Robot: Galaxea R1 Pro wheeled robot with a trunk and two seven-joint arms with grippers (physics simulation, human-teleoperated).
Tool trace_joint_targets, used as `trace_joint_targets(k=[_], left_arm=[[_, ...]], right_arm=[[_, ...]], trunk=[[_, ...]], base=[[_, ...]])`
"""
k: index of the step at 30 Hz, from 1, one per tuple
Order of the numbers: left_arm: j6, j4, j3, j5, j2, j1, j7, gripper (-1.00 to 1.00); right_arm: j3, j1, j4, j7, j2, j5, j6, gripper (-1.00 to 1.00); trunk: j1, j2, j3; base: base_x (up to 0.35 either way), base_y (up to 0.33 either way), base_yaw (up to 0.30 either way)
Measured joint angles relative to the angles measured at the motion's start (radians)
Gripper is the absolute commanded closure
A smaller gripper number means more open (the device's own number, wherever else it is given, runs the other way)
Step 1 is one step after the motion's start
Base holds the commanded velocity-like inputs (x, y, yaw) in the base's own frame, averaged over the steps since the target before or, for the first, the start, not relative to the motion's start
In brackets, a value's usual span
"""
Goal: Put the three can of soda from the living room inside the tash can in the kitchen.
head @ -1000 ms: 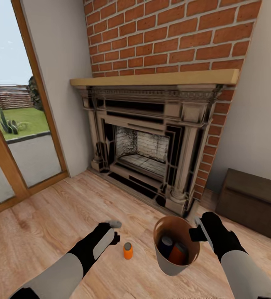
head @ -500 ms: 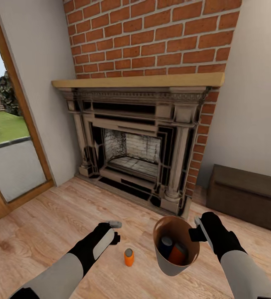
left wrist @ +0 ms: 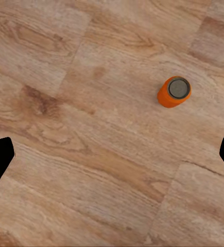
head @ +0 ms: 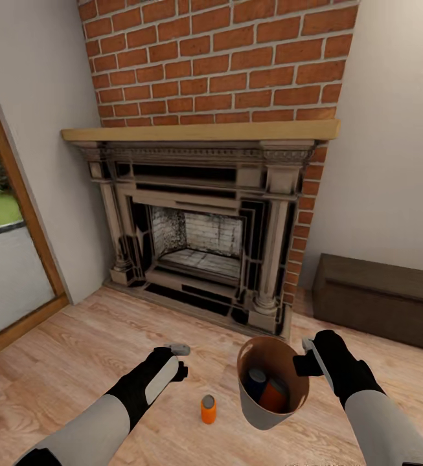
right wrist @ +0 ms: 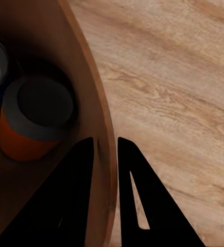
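Bin (head: 263,414) hangs from the right gripper (head: 307,359), pinched shut on its rim, two cans inside (one orange). Left gripper (head: 175,360), wide open and empty, should centre over the floor can (head: 208,409) upright before descending.

head: high, facing fireplace (head: 198,213) | wrists: close, floorward

One soda can (head: 208,409) is standing on the floor (head: 75,349) left of the trash can (head: 263,414), two cans (head: 267,390) sitting inside it; fireplace (head: 201,226) behind.

Bare wood floor (head: 75,349) surrounds the upright soda can (head: 208,409); the bin (head: 263,414) hangs just beside it; the fireplace (head: 198,220) stands well apart.
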Motion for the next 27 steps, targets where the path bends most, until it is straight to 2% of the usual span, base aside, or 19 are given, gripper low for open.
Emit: trace_joint_targets(k=[8, 12, 16, 21, 27], left_arm=[[0.000, 0.000, 0.000, 0.000, 0.000, 0.000, -0.002, -1.00], [0.000, 0.000, 0.000, -0.001, 0.000, 0.000, -0.025, -1.00], [0.000, 0.000, -0.001, -0.001, 0.000, 0.000, -0.035, -1.00], [0.000, 0.001, -0.002, -0.002, 0.000, 0.000, -0.039, -1.00], [-0.001, 0.001, -0.002, -0.004, 0.000, 0.000, -0.039, -1.00]], right_arm=[[0.002, 0.000, 0.000, 0.031, -0.001, 0.011, -0.001, 1.00], [0.004, 0.000, 0.000, 0.033, -0.001, 0.006, 0.000, 1.00], [0.005, 0.000, 0.000, 0.032, -0.002, 0.021, -0.002, 1.00], [0.005, 0.000, 0.000, 0.034, -0.004, 0.005, 0.000, 1.00], [0.005, 0.000, 0.000, 0.035, -0.006, 0.012, -0.001, 1.00]], trunk=[[0.000, 0.000, 0.010], [0.000, 0.000, 0.015], [0.000, 0.000, 0.018], [0.000, 0.000, 0.019], [0.000, 0.000, 0.020]], base=[[0.033, 0.333, -0.206], [0.132, 0.320, -0.192], [0.153, 0.314, -0.083], [0.162, 0.311, -0.031], [0.174, 0.305, -0.089]])
